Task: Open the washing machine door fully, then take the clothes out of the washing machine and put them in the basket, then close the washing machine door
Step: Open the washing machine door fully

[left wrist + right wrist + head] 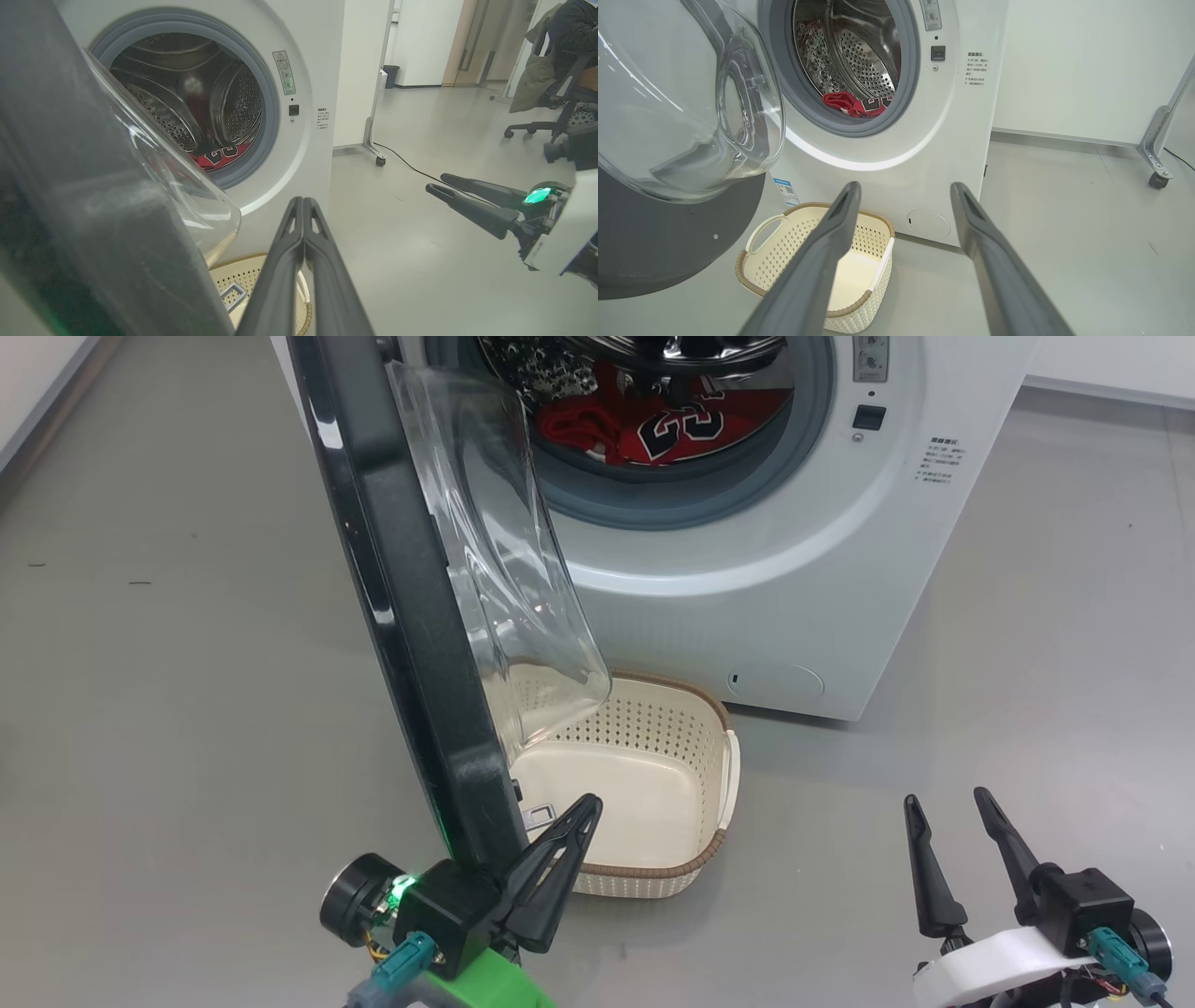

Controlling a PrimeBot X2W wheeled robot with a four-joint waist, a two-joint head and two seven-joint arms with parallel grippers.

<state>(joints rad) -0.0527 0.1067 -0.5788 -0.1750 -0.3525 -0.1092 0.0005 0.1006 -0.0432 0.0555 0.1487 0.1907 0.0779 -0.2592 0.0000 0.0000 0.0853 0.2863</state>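
Beside the big round glossy black door [411,616], swung partly off the white front-loading washing machine [747,597], the left tool [586,805] has its fingers pressed together, holding nothing; pushing the door wider looks next, its edge passing above the cream perforated basket [695,695]. Red jersey clothes [672,425] lie in the drum [653,355]. Right tool [945,798], spread and empty, hangs over free floor [1027,663]

The only mark that reads clearly is the number 23, black with a white outline, on the red jersey [677,429] lying in the drum [233,107] of the washing machine [794,588], upside down in the head view. On the white front, right of the drum, stand a block of small printed lines [945,462] and a warning sticker [285,72] with a triangle sign, both too small to read. Low on the front a blue sticker [786,189] bears a QR code.
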